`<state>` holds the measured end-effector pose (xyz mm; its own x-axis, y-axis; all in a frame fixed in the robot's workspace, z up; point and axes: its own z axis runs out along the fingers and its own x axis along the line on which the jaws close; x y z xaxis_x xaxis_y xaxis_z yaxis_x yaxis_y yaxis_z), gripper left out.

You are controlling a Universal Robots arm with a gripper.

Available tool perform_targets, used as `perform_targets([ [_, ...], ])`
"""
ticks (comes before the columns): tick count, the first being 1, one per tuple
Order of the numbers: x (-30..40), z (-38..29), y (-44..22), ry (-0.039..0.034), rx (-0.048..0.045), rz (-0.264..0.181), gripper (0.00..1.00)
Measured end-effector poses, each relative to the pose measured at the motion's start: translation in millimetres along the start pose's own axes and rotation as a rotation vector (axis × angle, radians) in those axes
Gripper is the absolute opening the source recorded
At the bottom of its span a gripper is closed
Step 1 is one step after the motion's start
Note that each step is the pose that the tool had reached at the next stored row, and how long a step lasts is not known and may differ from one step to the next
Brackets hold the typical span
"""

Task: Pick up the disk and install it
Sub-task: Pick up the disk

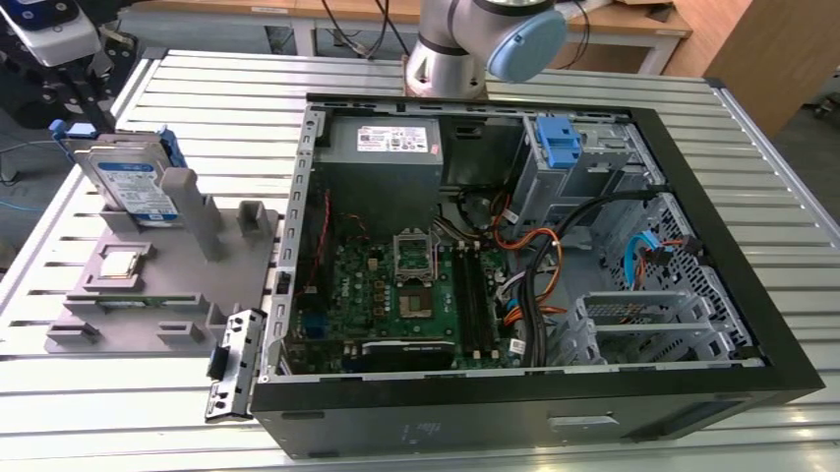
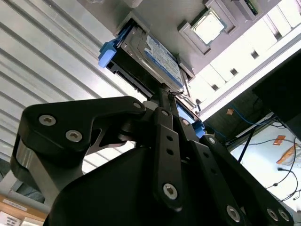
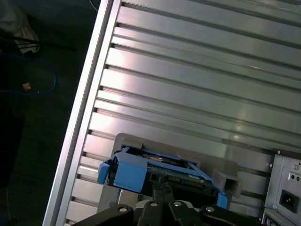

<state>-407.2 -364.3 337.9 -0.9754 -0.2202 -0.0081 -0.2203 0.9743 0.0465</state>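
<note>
Lying open on the slatted metal bench [image 1: 118,423], the black computer case [image 1: 525,408] takes up the near and middle ground of the exterior view, with its dark front panel closest to that camera. Just inside the case, past that panel, lies the green motherboard [image 1: 393,285]. A loose metal strip [image 1: 230,364] leans against the case's near corner on the exterior view's left.

Just beside the case, on the exterior view's left, a grey fixture [image 1: 184,295] rests on the bench. A small square silver chip [image 1: 121,264] is seated in its nearer part.

Farther back along that side of the case, the disk [image 1: 132,187] stands upright on edge in the fixture's far slot. Its white-and-blue label faces the exterior camera and the blue carrier tabs stick out at its upper corners. The hand [image 1: 86,113] hangs directly over the disk's top edge. In the second wrist view the hand [image 2: 164,92] meets the long edge of the disk [image 2: 162,56] at about mid-length. In the first wrist view the hand [image 3: 162,184] sits against the blue carrier of the disk [image 3: 141,167]. Whether the hand is clenched on the disk or released cannot be told.

At the far end of the case sit the grey power supply [image 1: 384,143] and a drive cage holding a blue bracket [image 1: 561,143]. Beyond the case stands the arm's base [image 1: 453,49].
</note>
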Motion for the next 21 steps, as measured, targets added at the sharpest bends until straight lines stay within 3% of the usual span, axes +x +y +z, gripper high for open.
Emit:
perform_targets([
  [4, 0.0, 0.1, 0.0, 0.0017, -0.0012, -0.042, 0.11],
  [21, 0.0, 0.5, 0.0, 0.0139, -0.0060, -0.314, 0.11],
])
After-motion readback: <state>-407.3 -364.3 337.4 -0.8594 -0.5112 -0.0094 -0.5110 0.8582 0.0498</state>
